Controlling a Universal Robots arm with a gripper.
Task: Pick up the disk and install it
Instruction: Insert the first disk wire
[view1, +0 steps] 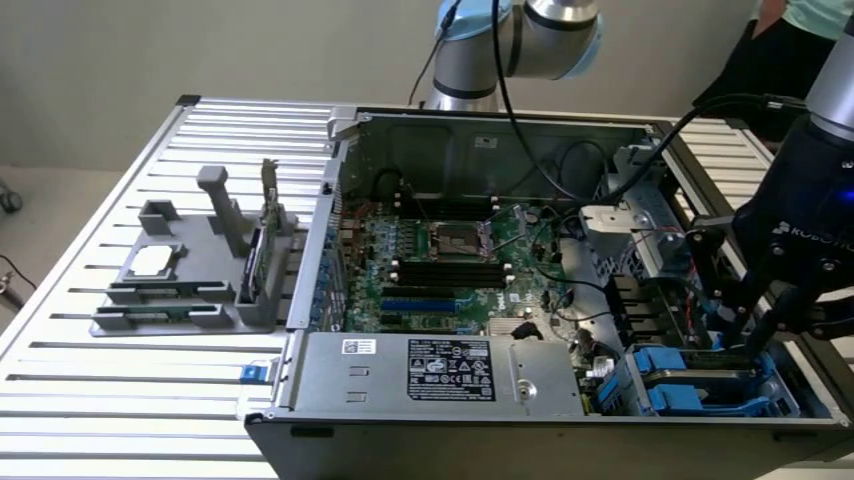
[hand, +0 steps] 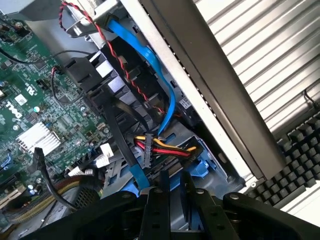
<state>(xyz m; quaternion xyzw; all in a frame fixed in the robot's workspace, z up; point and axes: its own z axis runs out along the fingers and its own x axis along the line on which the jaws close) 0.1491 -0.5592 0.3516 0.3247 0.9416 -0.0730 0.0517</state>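
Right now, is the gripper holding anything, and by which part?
It cannot be told. The gripper is low at the disk inside the computer case, near its blue caddy, but no hold shows.

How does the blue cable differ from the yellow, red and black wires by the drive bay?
The blue cable is one flat ribbon in a single colour; the yellow, red and black wires are separate thin strands side by side. The blue cable sweeps in a long curve along the case wall; the wires make a short run into a black connector. Both meet beside that connector.
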